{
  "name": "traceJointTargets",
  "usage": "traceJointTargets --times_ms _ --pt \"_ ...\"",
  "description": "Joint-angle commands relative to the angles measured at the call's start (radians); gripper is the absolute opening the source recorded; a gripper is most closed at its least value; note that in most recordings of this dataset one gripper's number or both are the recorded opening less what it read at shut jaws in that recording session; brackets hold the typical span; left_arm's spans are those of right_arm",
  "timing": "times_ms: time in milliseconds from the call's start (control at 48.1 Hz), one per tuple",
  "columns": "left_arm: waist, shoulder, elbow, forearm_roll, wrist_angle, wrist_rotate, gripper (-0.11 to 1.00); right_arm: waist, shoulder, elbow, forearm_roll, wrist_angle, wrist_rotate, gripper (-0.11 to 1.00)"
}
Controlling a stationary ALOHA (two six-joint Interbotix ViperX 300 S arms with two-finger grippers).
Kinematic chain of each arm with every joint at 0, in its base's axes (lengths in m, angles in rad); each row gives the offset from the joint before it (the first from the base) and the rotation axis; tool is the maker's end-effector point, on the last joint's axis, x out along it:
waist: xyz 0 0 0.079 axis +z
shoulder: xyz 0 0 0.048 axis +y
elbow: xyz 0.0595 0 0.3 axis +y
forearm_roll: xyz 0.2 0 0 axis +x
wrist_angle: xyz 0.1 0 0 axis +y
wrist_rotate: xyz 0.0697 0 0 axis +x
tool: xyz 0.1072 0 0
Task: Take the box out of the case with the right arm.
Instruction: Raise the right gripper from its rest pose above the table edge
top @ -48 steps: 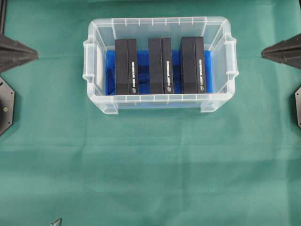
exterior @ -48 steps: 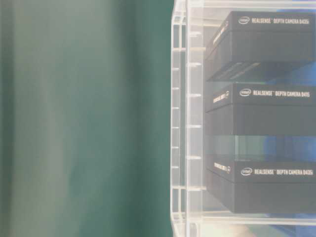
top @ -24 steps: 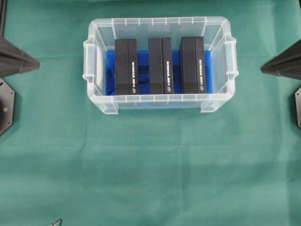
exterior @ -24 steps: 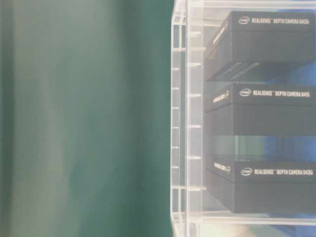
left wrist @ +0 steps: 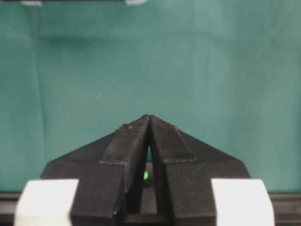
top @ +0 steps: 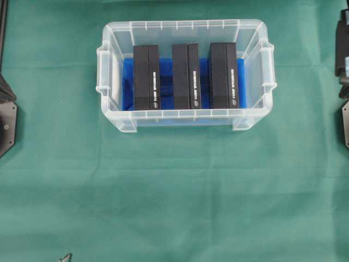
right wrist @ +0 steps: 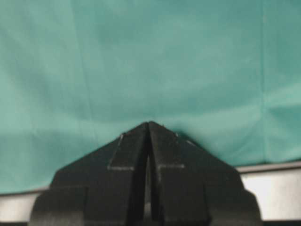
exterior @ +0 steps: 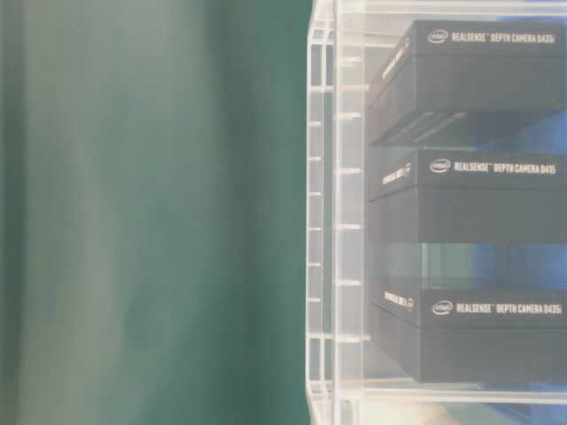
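The clear case [top: 185,24] with a blue floor stands at the back middle of the green cloth. Three black boxes stand side by side in it: left [top: 146,76], middle [top: 186,75] and right [top: 223,75]. The table-level view shows the case wall [exterior: 337,221] and the boxes' white lettering [exterior: 496,168]. My right gripper [right wrist: 148,123] is all black, shut and empty over bare cloth. Only a part of its arm [top: 343,52] shows at the overhead view's right edge. My left gripper [left wrist: 149,116] is shut and empty, far from the case.
Black base plates sit at the left edge [top: 5,123] and the right edge [top: 345,123] of the overhead view. A pale strip [right wrist: 270,181] runs behind the right gripper in its wrist view. Green cloth covers the table.
Both pointed gripper tips have drawn back out of the overhead view, the left one to the left edge, the right one to the right edge and farther back. The case and boxes have not moved.
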Motion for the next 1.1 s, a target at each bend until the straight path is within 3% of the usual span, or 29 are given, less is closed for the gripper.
traceJointTargets --times_ms 0,125,187,250,354,583,687,749,957,1082 --pt "-0.005 0.002 -0.026 0.002 0.002 0.000 0.00 -0.002 0.005 -0.025 -0.003 0.006 0.003 0.00" --pt "-0.005 0.000 -0.025 0.002 0.002 -0.002 0.00 -0.002 0.005 -0.026 -0.005 0.009 0.034 0.00" --pt "-0.005 0.002 -0.026 0.002 0.002 -0.002 0.00 -0.002 0.005 -0.028 -0.003 0.011 0.080 0.00" --pt "-0.005 0.002 -0.026 0.002 0.002 -0.003 0.00 -0.002 0.005 -0.031 -0.003 0.011 0.167 0.00" --pt "-0.005 0.002 -0.026 0.002 0.002 -0.005 0.00 -0.003 0.005 -0.032 -0.003 0.011 0.348 0.00" --pt "-0.005 0.003 -0.026 0.002 0.002 -0.006 0.00 -0.002 0.012 -0.031 -0.005 0.012 0.896 0.00" --pt "-0.005 0.003 -0.026 0.002 0.002 -0.006 0.00 -0.002 0.017 -0.031 -0.005 0.014 1.055 0.00" --pt "-0.005 0.003 -0.026 0.002 0.002 -0.006 0.00 -0.002 0.021 -0.032 -0.006 0.014 1.094 0.00" --pt "-0.005 0.003 -0.026 0.002 0.003 -0.006 0.00 -0.008 0.060 -0.040 -0.037 0.009 1.088 0.00" --pt "-0.005 0.003 -0.025 0.002 0.005 -0.008 0.00 -0.063 0.081 -0.046 -0.044 0.009 1.069 0.00"
